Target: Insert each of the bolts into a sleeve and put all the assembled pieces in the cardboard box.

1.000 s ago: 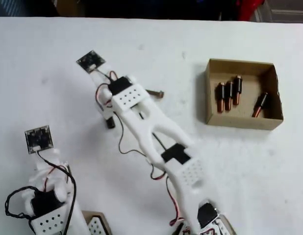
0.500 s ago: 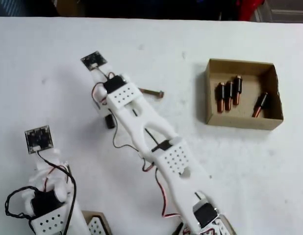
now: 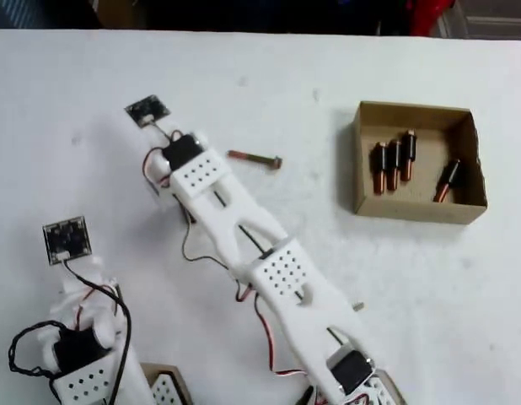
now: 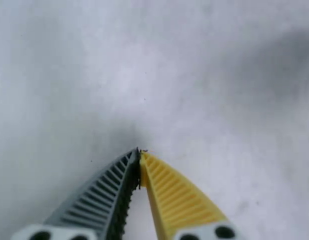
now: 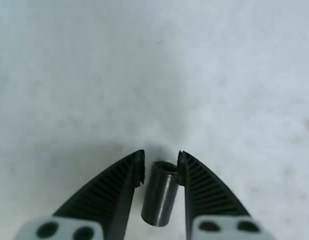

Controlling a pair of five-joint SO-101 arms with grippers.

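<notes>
Sleeve [image 5: 161,195] sits between my right gripper's [image 5: 161,159] fingers, not yet pinched.
I read the jaws as narrowly open, with a gap on one side, and the sleeve's long axis runs along the fingers. The bolt [image 3: 254,158] lies flat beside that arm, pointing toward the box [image 3: 412,211]. My left gripper [image 4: 139,153] is closed, empty and well apart.

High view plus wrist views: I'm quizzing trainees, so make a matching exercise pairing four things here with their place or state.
1 loose bolt
2 dark sleeve
3 assembled pieces
4 left claw

A inside the cardboard box
B shut, over the table
C within the right claw
D lying alone on the table

Pairs: 1-D, 2-C, 3-A, 4-B
</notes>
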